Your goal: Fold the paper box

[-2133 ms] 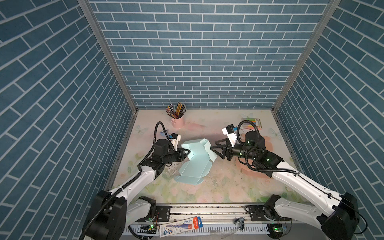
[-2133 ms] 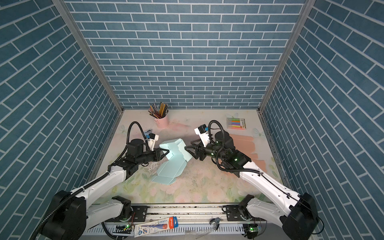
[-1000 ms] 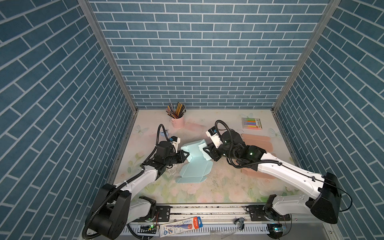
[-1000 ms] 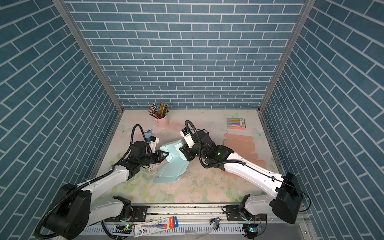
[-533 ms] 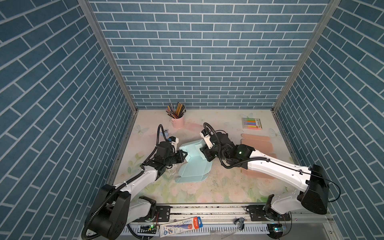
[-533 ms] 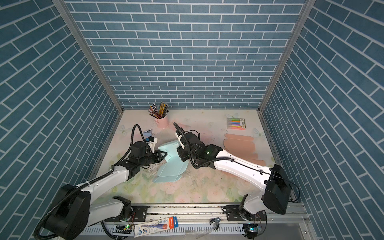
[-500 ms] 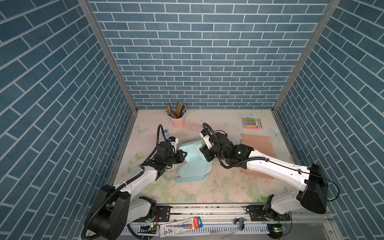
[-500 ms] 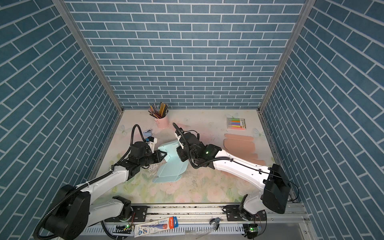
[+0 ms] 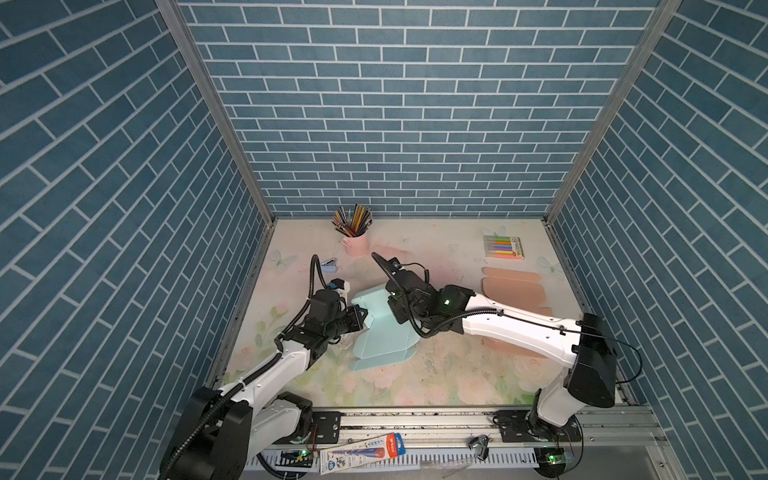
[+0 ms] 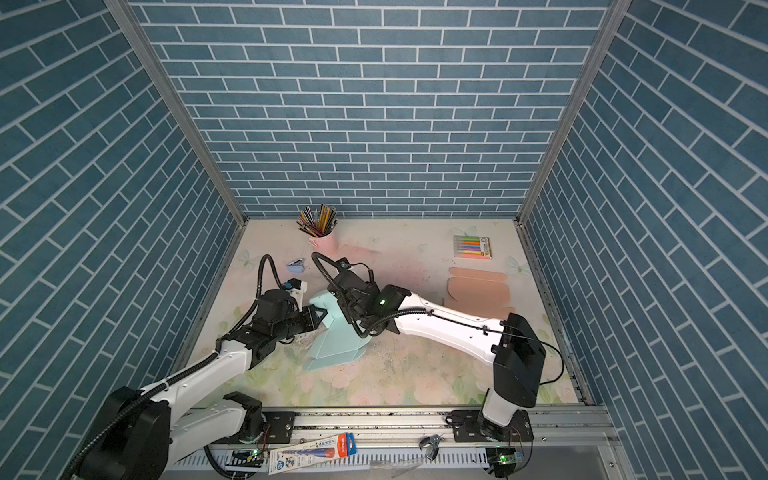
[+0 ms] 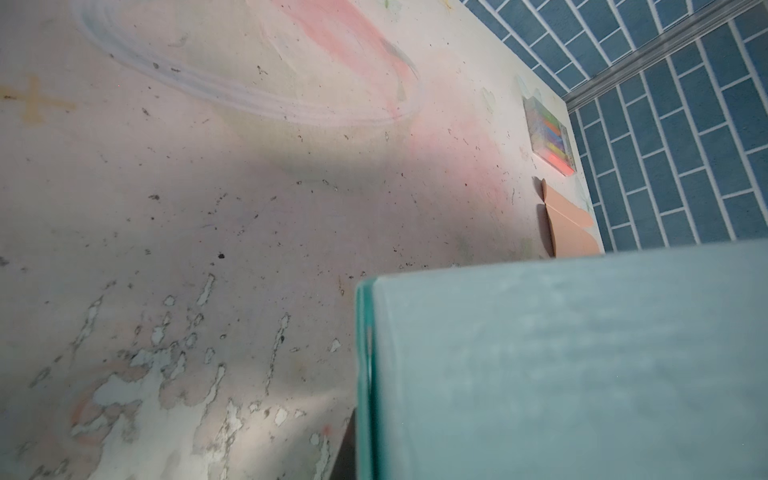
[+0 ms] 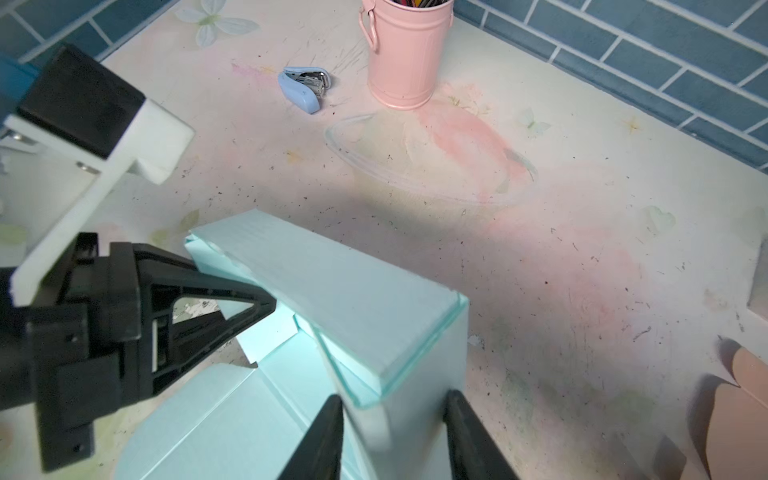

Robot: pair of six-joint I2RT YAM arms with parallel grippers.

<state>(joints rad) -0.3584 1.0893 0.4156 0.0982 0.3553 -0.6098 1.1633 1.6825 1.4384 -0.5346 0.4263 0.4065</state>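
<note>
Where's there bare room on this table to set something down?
Bare: near strip between pale blue paper box and front rail; between pink pencil bucket and colourful marker pack. Crowded: around that box and by the peach cardboard sheets.

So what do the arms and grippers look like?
The left arm and right arm: white links, black joints, looped black cables; the right has a green light. The left gripper and right gripper: black, with tapered open-framed fingers. A white camera mount tops the left.

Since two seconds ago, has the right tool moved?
Yes. The right tool has swung left in both top views, closer to the pink pencil cup, and now straddles the blue paper box's raised flap.
</note>
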